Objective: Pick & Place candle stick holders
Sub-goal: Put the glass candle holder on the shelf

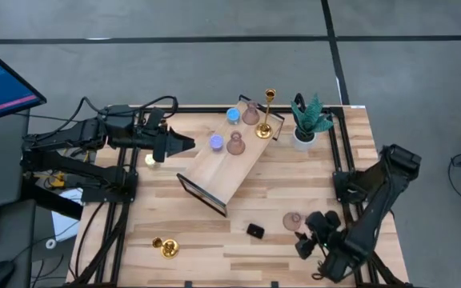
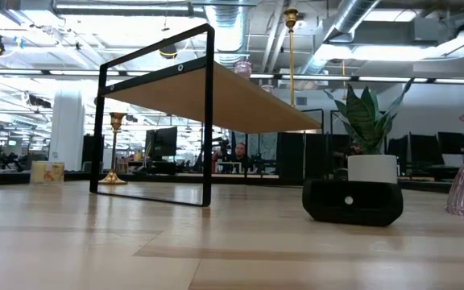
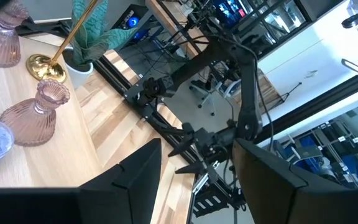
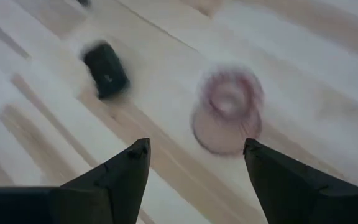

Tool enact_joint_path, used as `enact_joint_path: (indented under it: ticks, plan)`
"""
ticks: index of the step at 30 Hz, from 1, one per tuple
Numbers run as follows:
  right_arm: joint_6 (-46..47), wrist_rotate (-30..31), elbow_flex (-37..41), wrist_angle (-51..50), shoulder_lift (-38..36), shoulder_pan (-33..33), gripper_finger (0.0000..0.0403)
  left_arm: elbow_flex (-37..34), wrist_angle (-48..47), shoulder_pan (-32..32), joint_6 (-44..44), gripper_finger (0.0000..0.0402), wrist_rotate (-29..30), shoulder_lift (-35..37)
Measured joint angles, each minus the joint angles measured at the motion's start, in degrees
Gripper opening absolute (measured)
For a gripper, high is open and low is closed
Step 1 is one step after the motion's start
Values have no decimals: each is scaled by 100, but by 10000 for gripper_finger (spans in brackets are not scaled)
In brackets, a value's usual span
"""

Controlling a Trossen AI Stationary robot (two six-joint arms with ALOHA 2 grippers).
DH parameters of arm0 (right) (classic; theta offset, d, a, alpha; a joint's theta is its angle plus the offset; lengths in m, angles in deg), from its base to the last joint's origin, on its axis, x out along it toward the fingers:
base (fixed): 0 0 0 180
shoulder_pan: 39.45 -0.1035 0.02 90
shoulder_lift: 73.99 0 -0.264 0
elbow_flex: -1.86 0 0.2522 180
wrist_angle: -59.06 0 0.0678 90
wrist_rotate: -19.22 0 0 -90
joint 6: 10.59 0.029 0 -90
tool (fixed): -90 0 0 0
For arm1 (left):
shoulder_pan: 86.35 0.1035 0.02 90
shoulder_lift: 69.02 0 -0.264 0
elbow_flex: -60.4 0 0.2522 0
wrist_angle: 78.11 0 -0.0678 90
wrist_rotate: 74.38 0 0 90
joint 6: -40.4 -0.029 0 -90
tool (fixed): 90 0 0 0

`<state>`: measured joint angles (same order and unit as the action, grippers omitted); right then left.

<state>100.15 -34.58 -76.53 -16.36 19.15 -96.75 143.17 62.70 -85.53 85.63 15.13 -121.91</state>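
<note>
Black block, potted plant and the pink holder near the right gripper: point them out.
black block (image 1: 254, 231), high view, its top.
potted plant (image 1: 303, 138), high view, white pot.
pink holder (image 4: 227, 112), right wrist view, its rim.

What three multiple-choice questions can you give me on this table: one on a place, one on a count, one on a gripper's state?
1. Where is the black block?
A. on the raised wooden shelf
B. on the tabletop, near a lone pink holder
C. in the left gripper

2. How many pink holders stand on the shelf?
A. none
B. two
C. four

3. How is the right gripper?
A. open, holding nothing
B. shut on the pink holder
C. shut on the black block

Answers:
1 B: the black block lies on the tabletop, by the pink holder.
2 B: two pink holders stand on the shelf.
3 A: the right gripper has its fingers apart, with nothing between them.
</note>
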Motion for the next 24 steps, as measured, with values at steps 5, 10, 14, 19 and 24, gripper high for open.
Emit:
enact_joint_path:
  ticks: [5,10,14,19,24]
  plan:
    - [695,-30,121,148,338,-240,250,0,7,0,0,199,33,0]
    - [1057,-202,127,160,668,-386,250,0,22,0,-2,199,37,0]
    - [1222,-91,126,167,916,-358,254,0,23,0,-2,199,40,0]
    - [1284,160,335,217,1026,-247,256,0,29,0,-2,199,44,0]
    - [1667,664,792,355,965,-175,256,0,43,0,0,199,44,0]
